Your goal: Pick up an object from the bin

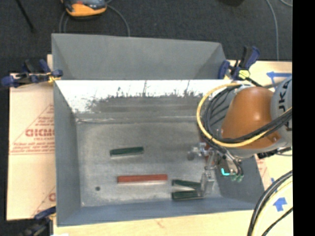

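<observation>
My gripper (208, 181) is low in the bin's front right corner, under the orange-covered wrist. Its tip comes down at the right ends of two dark green bars. One dark green bar (183, 184) lies slightly slanted, and the other dark green bar (186, 195) lies just in front of it, along the front wall. Whether the gripper touches either bar is not visible.
A red-brown bar (141, 179) lies flat left of the green pair. A third dark green bar (126, 152) lies further back, left of centre. A small dark speck (97, 189) sits near the front left. The arm and its cables cover the right wall.
</observation>
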Controlling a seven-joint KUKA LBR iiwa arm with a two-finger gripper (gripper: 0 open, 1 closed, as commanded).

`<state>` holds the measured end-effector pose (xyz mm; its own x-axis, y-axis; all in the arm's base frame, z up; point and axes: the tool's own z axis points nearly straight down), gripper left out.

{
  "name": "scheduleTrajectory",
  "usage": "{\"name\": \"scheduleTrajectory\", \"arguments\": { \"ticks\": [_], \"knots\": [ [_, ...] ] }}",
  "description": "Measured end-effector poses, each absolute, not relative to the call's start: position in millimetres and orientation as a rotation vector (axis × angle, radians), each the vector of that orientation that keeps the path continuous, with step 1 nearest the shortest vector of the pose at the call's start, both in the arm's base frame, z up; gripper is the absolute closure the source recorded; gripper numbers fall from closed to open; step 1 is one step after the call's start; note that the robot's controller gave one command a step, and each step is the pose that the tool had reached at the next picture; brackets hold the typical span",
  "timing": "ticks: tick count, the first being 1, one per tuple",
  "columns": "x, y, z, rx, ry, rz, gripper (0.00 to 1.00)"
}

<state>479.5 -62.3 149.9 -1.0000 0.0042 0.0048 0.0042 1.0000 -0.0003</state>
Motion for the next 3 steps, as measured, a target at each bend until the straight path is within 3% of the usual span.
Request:
{"name": "scheduleTrajectory", "arguments": {
  "ticks": [1, 2, 3],
  "knots": [
    [480.7, -62.1, 153.1, -0.003, -3.143, 0.002, 0.0],
    [482.1, -38.8, 71.7, -0.257, -3.14, -0.001, 1.0],
    [482.1, -38.9, 71.7, -0.255, -3.14, 0.0, 1.0]
  ]
}}
